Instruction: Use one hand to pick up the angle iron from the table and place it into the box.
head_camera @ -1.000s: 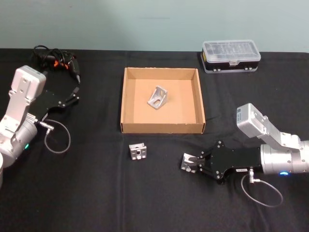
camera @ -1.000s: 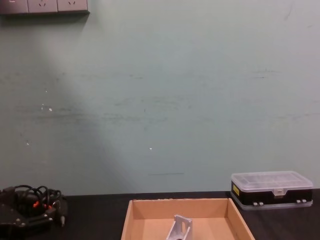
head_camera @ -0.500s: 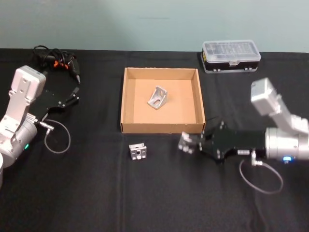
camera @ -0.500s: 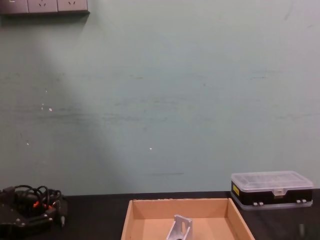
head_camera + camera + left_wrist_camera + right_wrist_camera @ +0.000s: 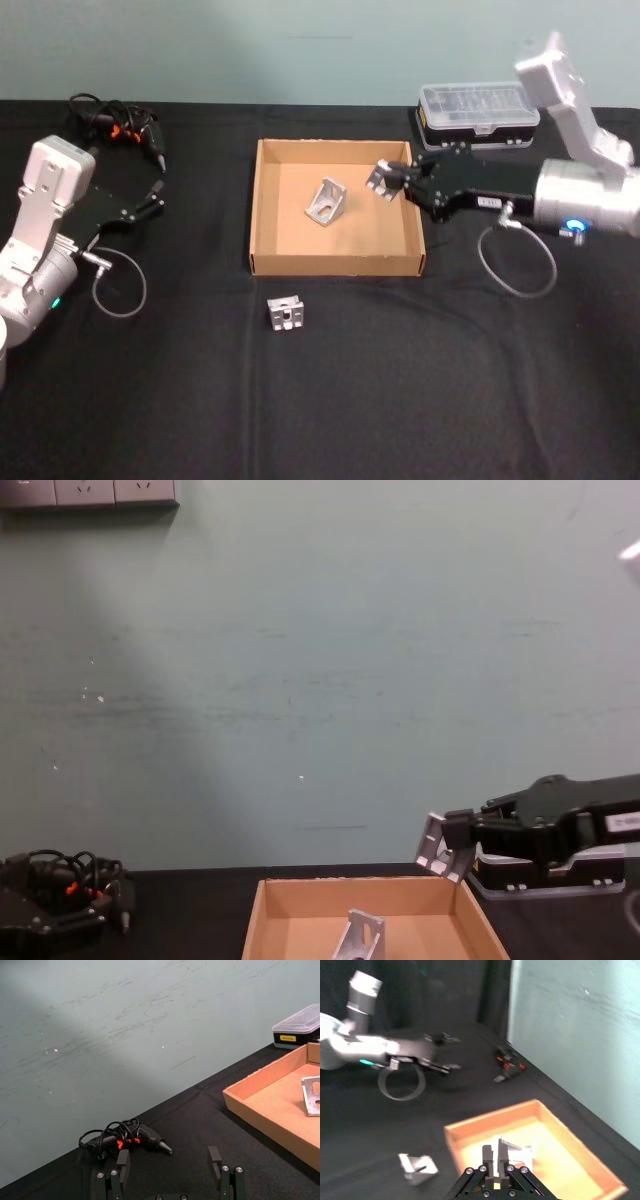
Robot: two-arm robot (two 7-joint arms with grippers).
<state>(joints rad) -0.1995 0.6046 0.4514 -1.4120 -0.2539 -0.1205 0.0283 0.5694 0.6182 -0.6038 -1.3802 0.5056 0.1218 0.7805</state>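
- As the right claw [image 5: 396,181] hangs over the right rear part of the box [image 5: 335,263], it is clenched on an angle iron [image 5: 379,181] that juts from its fingertips toward the box's middle.
- Seen from the chest camera, the held piece rides tilted in the air, above the cardboard rim and off the counter [image 5: 400,400].
- Key to the drop: the angle iron lies straight ahead of the claw and looks to sit just inside the right wall, so a short descent and a release should probably do. The piece is too squat to give it a long axis.
- A second angle iron [image 5: 327,203] stands on the box floor near the middle, beside the carried one but apart from it. Pushing further inward could strike it.
- A third angle iron [image 5: 286,312] waits on the counter just before the box's front wall.
- Behind the right arm sits a clear-lidded case [image 5: 478,115], out of the path.
- Far left, the left claw [image 5: 155,192] rests parked with fingers spread, near a glue gun [image 5: 120,125], well apart from the box.
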